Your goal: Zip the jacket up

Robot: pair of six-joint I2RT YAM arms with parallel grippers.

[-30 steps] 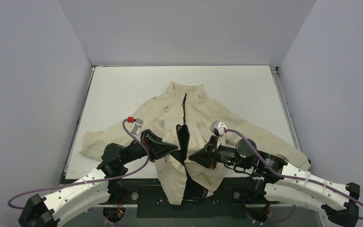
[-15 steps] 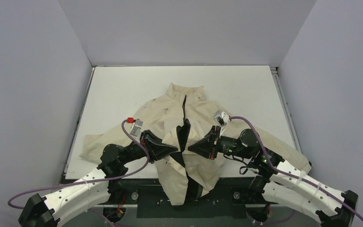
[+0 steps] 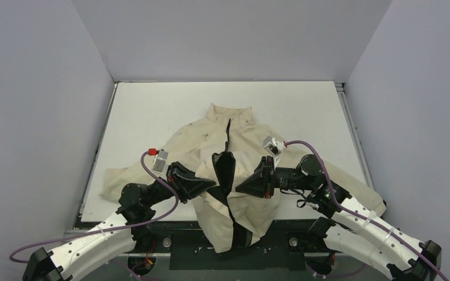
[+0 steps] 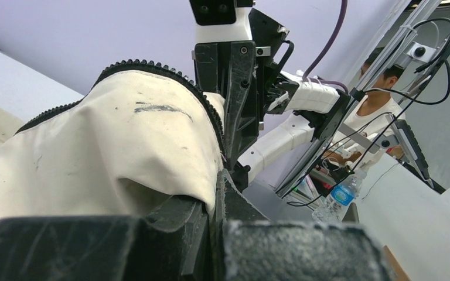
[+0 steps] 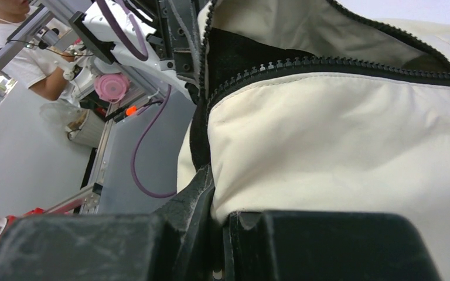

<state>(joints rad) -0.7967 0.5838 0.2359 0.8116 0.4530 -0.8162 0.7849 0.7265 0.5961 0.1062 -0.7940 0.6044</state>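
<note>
One white table (image 3: 152, 108), lilac walls (image 3: 222, 41), cream jacket (image 3: 251, 133)

Plain white table (image 3: 152, 105) with a cream jacket (image 3: 249, 132) spread across most of its depth. Collar points to the far side, sleeves go out left and right, and the hem droops over the near edge.

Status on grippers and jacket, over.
Left gripper shut on jacket front edge, right gripper shut on opposite edge. Zipper unjoined between them, black lining showing. No obstruction seen.
</note>
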